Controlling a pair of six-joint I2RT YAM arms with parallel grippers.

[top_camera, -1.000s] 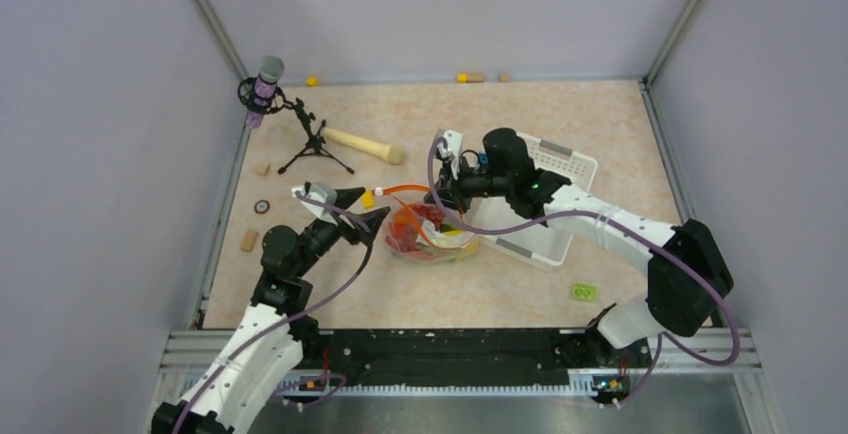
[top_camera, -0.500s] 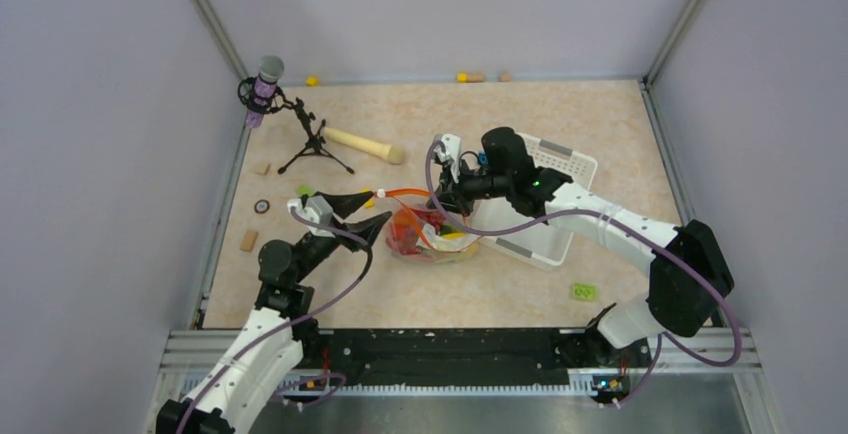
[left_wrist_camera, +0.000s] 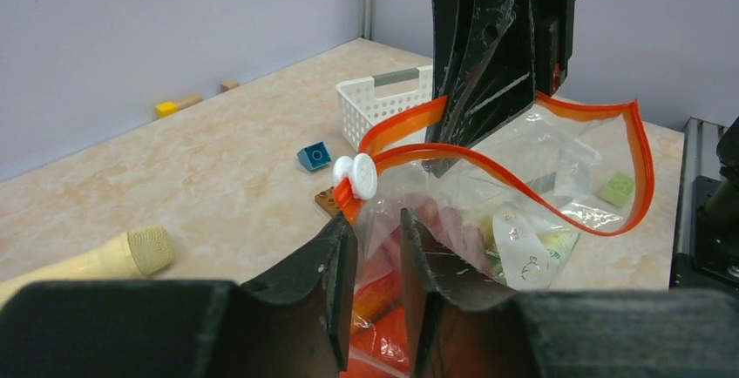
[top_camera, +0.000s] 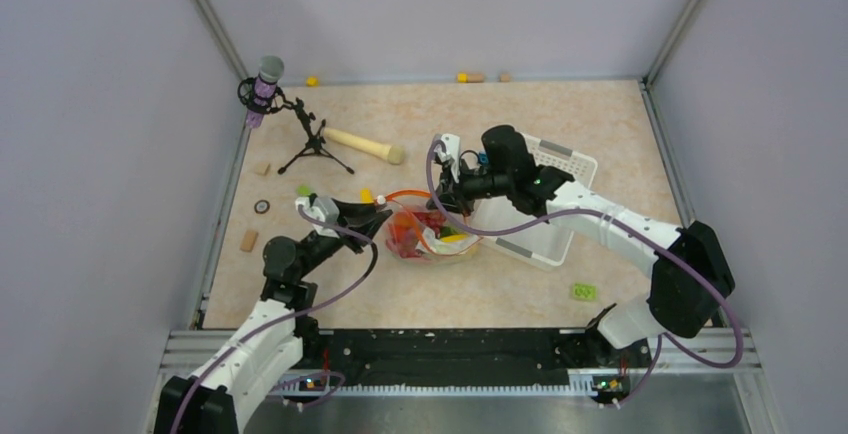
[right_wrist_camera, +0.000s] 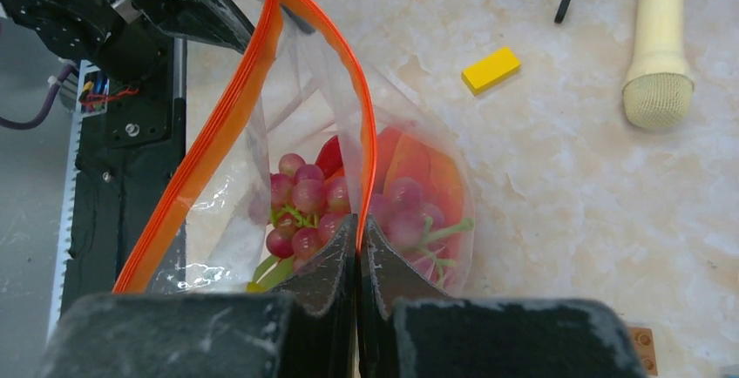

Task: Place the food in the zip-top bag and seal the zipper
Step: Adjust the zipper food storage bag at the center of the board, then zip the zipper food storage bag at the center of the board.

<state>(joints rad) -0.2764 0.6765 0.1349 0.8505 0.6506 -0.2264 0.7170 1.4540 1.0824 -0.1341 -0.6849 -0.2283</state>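
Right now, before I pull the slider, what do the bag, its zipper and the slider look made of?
The zip-top bag: thin clear plastic film, glossy and creased, the food showing through. The zipper: orange-red plastic strip, seemingly stiffer, holding a curve. The slider: smooth white hard plastic, probably moulded.

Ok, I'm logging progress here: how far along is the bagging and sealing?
Done: the food sits inside the zip-top bag. In hand: the right gripper pinches one lip of the zipper, and the left gripper sits just under the white slider. To do: the zipper gapes open, so sealing remains.
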